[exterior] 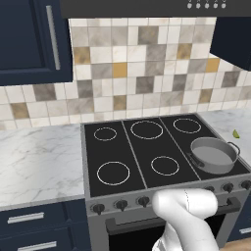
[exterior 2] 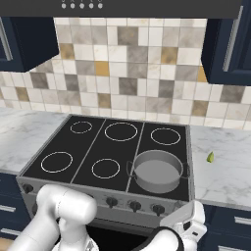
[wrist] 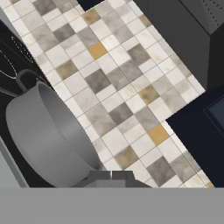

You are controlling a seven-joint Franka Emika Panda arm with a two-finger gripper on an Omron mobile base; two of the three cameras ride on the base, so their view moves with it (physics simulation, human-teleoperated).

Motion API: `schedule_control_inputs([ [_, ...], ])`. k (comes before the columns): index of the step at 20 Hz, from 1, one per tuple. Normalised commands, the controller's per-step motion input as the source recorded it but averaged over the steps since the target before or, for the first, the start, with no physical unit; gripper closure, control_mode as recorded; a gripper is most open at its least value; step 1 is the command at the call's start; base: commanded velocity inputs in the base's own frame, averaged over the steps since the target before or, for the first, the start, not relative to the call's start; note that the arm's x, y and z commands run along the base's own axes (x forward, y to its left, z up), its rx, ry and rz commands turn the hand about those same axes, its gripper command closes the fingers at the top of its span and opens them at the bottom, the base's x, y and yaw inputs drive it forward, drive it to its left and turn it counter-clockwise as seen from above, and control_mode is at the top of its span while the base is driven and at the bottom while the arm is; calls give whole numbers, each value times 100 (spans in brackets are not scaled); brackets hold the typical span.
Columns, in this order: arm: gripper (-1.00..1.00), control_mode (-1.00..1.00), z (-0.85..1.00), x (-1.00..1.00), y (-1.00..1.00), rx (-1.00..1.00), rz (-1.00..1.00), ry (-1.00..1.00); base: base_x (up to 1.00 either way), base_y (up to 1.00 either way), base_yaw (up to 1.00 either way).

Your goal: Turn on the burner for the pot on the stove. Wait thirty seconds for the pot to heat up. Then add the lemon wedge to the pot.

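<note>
My claw (wrist: 111, 176) is shut tight, its two dark tips (wrist: 99, 177) are pressing together, and it is holding nothing. In the hand view the tips are poking up at the bottom, and the grey pot (wrist: 50, 131) is sitting just beside them, looking tilted because my hand is rolled over. In the right base view my hand is hanging in front of the stove (exterior 2: 88, 152), at the right end of the row of dark knobs (exterior 2: 135, 206). I cannot tell if my claw is touching a knob. The pot is resting on the black glass at the front right of the stove, over a burner ring that it is hiding. It is sitting upright and looking empty inside. The other five white rings (exterior: 113, 173) are lying bare. The lemon wedge (exterior 2: 210, 157) is a tiny yellow-green bit, and it is lying on the white marble counter (exterior 2: 220, 171) to the right of the stove, apart from the pot. More counter is running off to the left of the stove. A wall of tan, grey and white tiles (exterior: 142, 68) is standing behind the stove. Dark blue cabinets (exterior: 29, 39) are hanging up high on both sides, and a dark hood (exterior 2: 147, 7) is hanging over the stove.
</note>
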Motion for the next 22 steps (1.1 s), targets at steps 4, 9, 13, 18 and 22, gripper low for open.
schedule_control_inputs([
  [4, 100, -100, 0, 0, 0, 0, 0, 0, 0, 0, 0],
  [9, 100, -100, 0, 0, 0, 0, 0, 0, 0, 0, 0],
  [13, 100, -100, 0, 0, 0, 0, 0, 0, 0, 0, 0],
  [18, 100, -100, 0, 0, 0, 0, 0, 0, 0, 0, 0],
  [22, 100, -100, 0, 0, 0, 0, 0, 0, 0, 0, 0],
])
